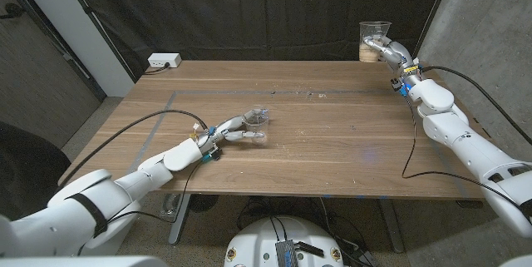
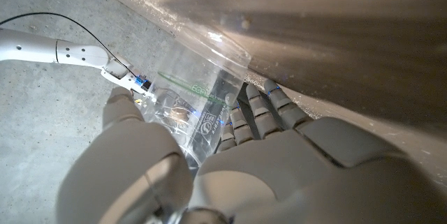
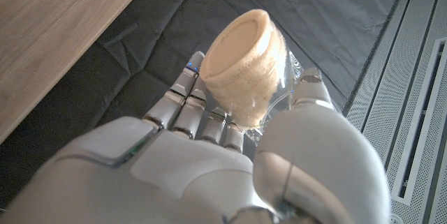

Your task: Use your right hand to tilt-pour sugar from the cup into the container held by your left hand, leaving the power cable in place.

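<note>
upright, mouth up, the cup is held by the right hand above the table's far right corner, its long axis vertical. it is clear plastic with a pale layer of sugar at the bottom; in the right wrist view the fingers and thumb wrap its lower part. the left hand grips the container, also clear plastic, near the table's middle, standing roughly upright with its mouth up; the left wrist view shows printed marks on its wall. cup and container are well apart. a white power strip sits at the far left corner, and a black cable crosses the right side.
</note>
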